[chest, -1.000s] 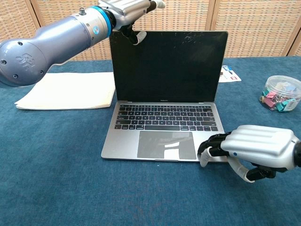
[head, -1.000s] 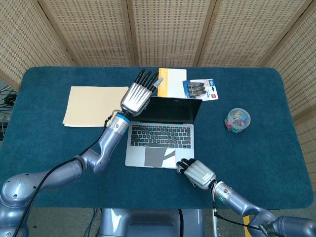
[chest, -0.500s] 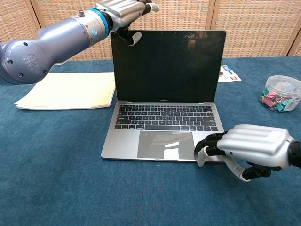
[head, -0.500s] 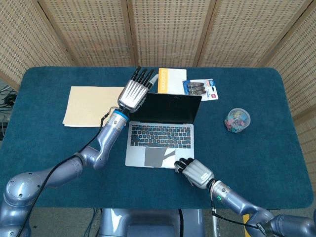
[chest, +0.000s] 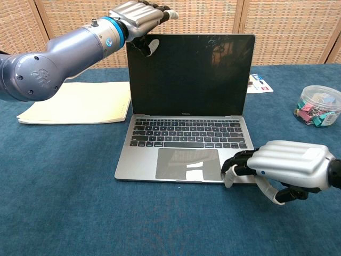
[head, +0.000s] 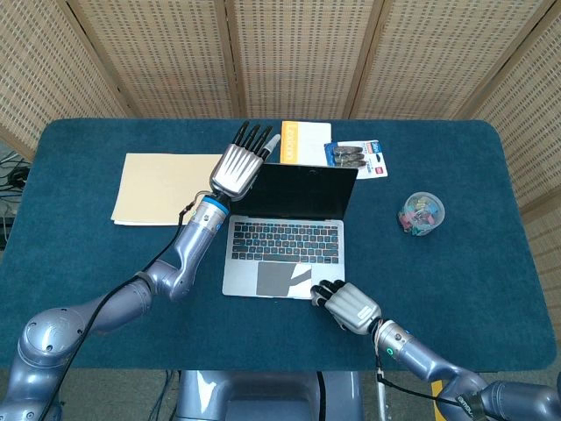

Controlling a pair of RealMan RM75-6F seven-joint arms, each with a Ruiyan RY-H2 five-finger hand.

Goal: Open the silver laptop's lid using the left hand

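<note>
Since the frame a second earlier, my left hand [head: 237, 165] had drawn back a little along the top left corner of the silver laptop's lid [chest: 190, 74], and the lid had settled slightly further open, near upright. The thin silver laptop [head: 285, 237] sat mid-table on the blue cloth-covered table [head: 105, 254], screen dark and keyboard exposed. The left hand's fingers lay extended over the lid's upper edge, thumb at the front of the corner; I could not tell whether it still pinched the lid or merely rested there. My right hand [chest: 285, 165] pressed curled fingers on the base's front right corner, in my judgement to stop it lifting or sliding.
</note>
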